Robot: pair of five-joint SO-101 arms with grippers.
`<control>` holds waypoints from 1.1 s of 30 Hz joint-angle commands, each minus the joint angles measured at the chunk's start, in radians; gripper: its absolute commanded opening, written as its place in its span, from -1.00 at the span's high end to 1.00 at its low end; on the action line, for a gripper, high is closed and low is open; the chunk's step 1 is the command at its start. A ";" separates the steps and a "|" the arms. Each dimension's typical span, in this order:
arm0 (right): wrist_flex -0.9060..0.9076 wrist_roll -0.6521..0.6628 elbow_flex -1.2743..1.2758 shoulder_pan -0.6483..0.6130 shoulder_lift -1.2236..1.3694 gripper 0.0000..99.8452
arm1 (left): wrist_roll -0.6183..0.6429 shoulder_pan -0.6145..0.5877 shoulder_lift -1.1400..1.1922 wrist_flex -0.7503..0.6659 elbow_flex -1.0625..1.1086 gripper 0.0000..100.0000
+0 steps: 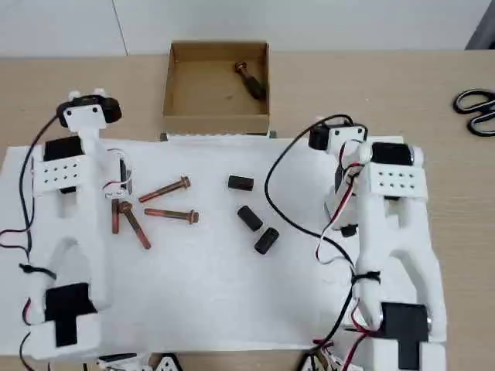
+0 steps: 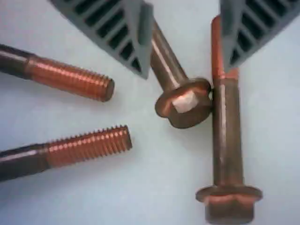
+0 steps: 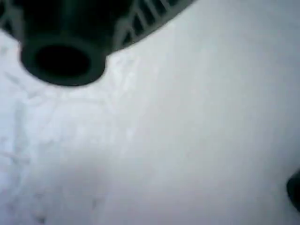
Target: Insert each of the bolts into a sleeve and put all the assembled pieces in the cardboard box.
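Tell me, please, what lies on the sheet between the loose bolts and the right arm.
In the high view, three black sleeves lie apart on the white sheet between the bolts and the right arm, along with a black cable.

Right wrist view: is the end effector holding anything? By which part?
Yes, a black sleeve, gripped around its barrel behind the open end, which sticks out free.
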 commanded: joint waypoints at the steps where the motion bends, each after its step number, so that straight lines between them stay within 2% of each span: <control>1: -0.039 0.000 0.051 0.007 -0.090 0.99 | -0.032 -0.006 0.018 0.025 -0.076 0.79; 12: -0.045 0.000 0.075 0.007 -0.131 0.99 | -0.094 -0.097 0.203 0.026 -0.197 0.78; 19: -0.045 0.000 0.075 0.004 -0.131 0.99 | -0.104 -0.095 0.264 0.026 -0.260 0.78; 24: -0.045 -0.006 0.075 -0.051 -0.131 0.99 | -0.107 -0.095 0.310 0.018 -0.260 0.78; 33: -0.059 -0.023 0.075 -0.096 -0.127 0.99 | -0.107 -0.095 0.387 -0.072 -0.262 0.78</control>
